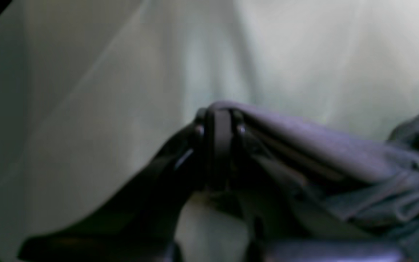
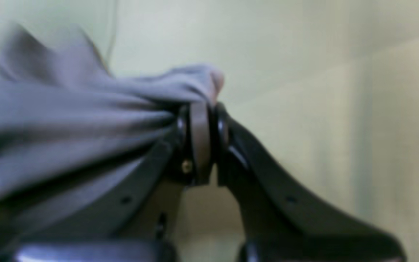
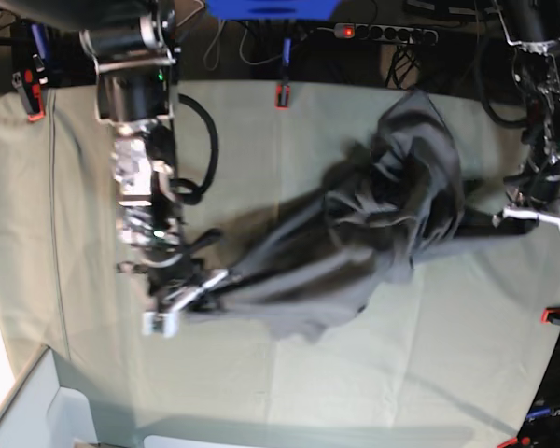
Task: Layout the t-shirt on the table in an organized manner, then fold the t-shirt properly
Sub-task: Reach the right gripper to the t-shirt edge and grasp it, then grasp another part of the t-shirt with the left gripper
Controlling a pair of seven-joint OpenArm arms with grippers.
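The grey t-shirt (image 3: 373,224) hangs bunched and stretched between my two grippers above the table (image 3: 373,373), which is covered in pale green cloth. My right gripper (image 3: 215,277) is shut on one edge of the shirt at the left of the base view. In the right wrist view the gripper (image 2: 202,109) pinches a fold of the shirt (image 2: 67,116). My left gripper (image 3: 497,220) is shut on the opposite edge at the right. In the blurred left wrist view the gripper (image 1: 218,120) clamps the shirt (image 1: 322,153).
Red-orange clamps hold the cloth at the far edge (image 3: 282,95), the far left corner (image 3: 35,101) and the right edge (image 3: 553,317). A power strip (image 3: 383,33) and cables lie behind the table. A white box (image 3: 37,411) stands at the lower left.
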